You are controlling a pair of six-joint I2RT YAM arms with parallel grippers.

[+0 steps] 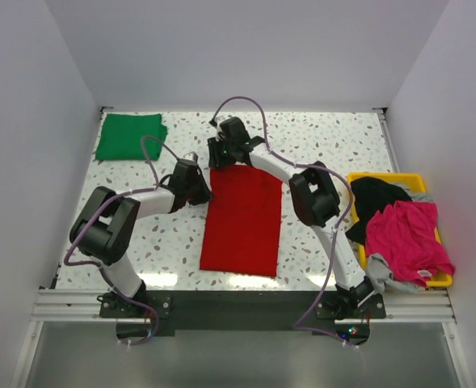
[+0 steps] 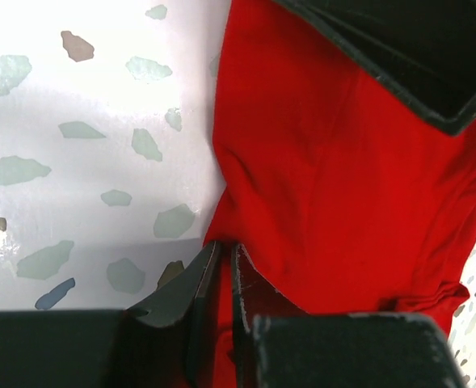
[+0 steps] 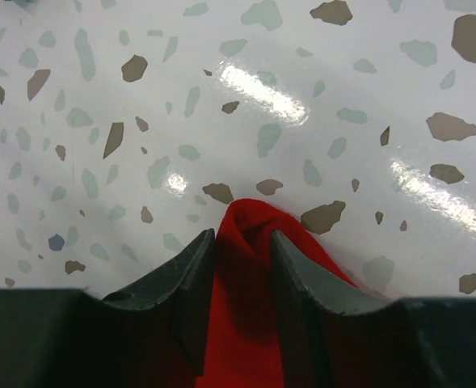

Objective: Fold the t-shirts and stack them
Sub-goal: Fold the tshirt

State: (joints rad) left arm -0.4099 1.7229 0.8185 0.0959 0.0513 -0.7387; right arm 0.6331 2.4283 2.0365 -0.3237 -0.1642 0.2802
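A bright red t-shirt (image 1: 242, 222) lies folded into a long strip in the middle of the speckled table. A green t-shirt (image 1: 129, 136) lies folded at the far left corner. My left gripper (image 1: 203, 192) is at the strip's far left edge. In the left wrist view the gripper (image 2: 224, 246) is shut on the hem of the red cloth (image 2: 326, 186), with only a thin slit between the fingers. My right gripper (image 1: 219, 162) is at the strip's far end. In the right wrist view it (image 3: 243, 234) stands part open astride a raised ridge of red cloth (image 3: 242, 307).
A yellow tray (image 1: 387, 177) at the right edge holds a black garment (image 1: 377, 198), a magenta one (image 1: 406, 236) and a grey one (image 1: 383, 273). White walls close in the table on the left, far and right sides.
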